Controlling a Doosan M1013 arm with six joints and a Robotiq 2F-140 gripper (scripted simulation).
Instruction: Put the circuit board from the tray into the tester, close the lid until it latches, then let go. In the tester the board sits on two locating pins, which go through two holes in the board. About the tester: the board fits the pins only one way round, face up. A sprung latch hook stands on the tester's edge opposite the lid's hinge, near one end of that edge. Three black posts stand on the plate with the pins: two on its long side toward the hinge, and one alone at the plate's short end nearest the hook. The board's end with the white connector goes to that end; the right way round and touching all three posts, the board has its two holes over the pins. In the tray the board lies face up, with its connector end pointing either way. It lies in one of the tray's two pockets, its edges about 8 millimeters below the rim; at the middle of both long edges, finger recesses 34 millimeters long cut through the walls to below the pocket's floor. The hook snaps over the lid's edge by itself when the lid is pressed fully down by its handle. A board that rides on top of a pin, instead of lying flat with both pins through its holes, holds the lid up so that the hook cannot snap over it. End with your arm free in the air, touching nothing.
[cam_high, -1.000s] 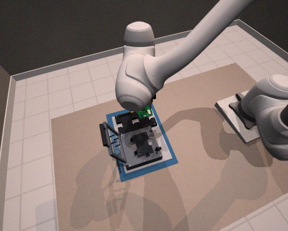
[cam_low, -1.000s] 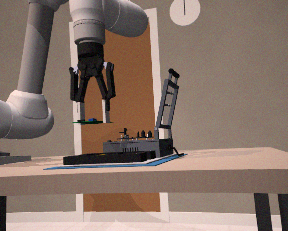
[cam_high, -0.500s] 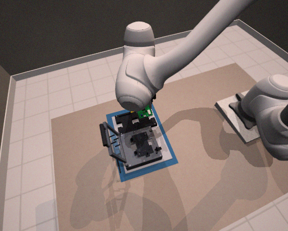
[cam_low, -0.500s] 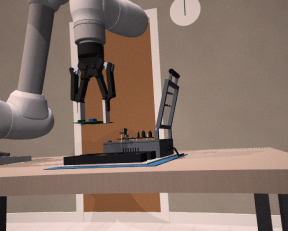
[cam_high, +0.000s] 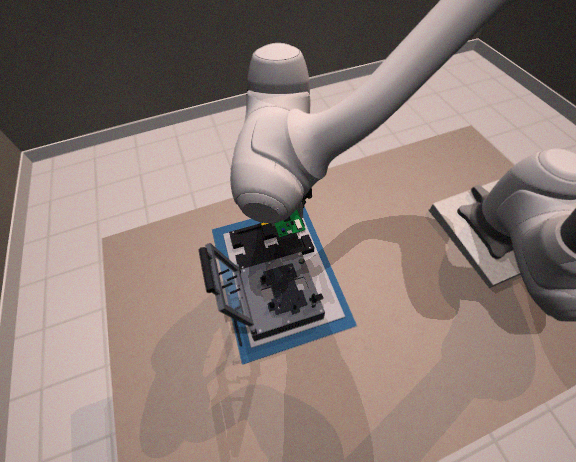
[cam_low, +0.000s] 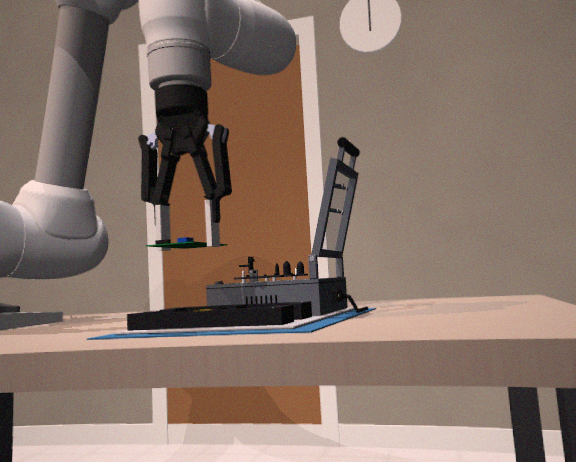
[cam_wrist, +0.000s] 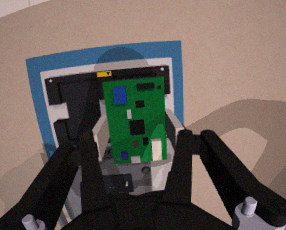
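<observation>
Two fingers (cam_low: 213, 227), half spread, clamp the green circuit board (cam_low: 186, 244) level, the black tray (cam_low: 210, 315) well below them.

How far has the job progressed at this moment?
Done: the circuit board is out of the tray. In hand: the gripper is shut on its edges and holds it level in the air above the tray. Left: seat it on the pins of the tester, press down the lid, which stands open, then release.
</observation>
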